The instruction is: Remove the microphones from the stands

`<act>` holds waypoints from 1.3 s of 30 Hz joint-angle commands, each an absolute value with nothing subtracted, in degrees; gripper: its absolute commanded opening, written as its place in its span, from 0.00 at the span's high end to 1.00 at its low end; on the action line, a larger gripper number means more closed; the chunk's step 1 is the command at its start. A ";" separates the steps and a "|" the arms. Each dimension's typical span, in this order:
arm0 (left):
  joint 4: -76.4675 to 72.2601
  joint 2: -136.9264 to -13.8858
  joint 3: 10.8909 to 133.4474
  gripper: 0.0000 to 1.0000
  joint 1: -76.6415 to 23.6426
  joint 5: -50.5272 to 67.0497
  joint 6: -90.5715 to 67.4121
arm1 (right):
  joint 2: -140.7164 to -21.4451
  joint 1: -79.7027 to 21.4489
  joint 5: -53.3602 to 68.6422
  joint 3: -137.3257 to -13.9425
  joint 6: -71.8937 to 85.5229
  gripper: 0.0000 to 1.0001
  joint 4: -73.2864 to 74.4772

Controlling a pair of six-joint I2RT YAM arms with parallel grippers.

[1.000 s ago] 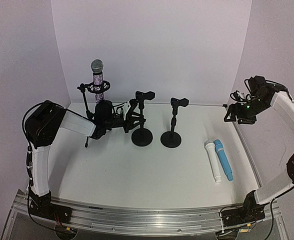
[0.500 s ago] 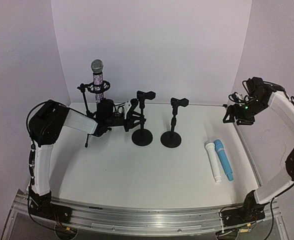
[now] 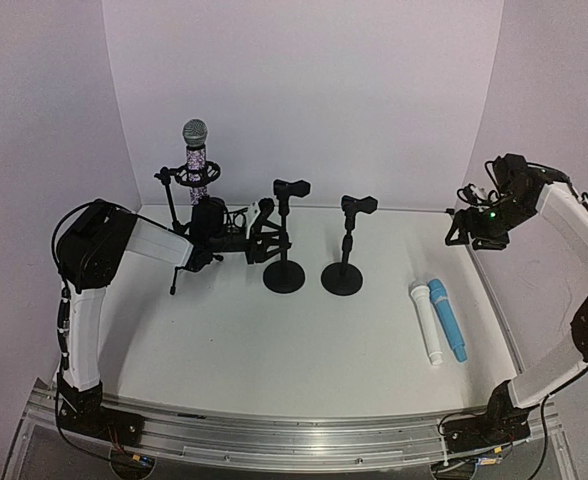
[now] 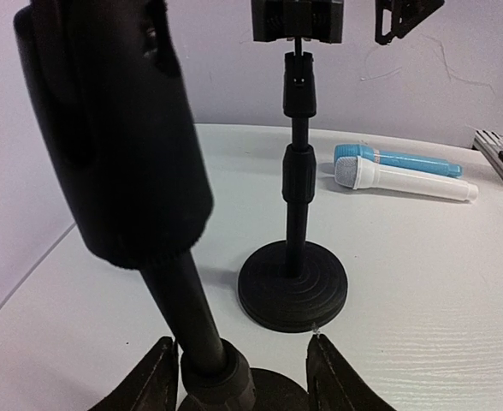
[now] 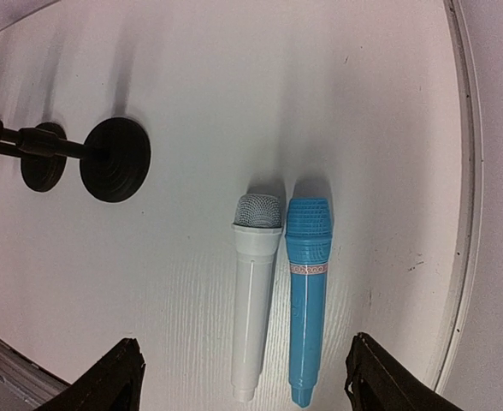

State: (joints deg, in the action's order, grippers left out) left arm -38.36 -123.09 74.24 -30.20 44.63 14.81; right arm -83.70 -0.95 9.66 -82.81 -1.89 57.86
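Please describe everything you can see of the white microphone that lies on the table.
The white microphone looks like smooth plastic. It has a rounded grey mesh head, a white collar under it, and a long body that narrows slightly toward the tail, with a thin line along it. It lies flat on the right part of the white table, parallel to the blue microphone, with their heads level. The two lie very close, but I cannot tell whether they touch. Nothing holds it, and it is in no stand.

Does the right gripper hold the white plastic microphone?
No, the white plastic microphone lies flat beside a blue plastic microphone, below the open right gripper.
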 commanded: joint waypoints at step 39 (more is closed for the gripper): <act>8.83 -80.14 50.25 0.45 -5.19 66.56 41.10 | -76.01 -2.92 16.69 -83.73 -0.44 0.21 56.29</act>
State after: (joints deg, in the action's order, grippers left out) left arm -4.79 -83.83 48.58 -12.97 59.66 32.81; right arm -78.20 -2.14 14.88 -83.05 -0.97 57.39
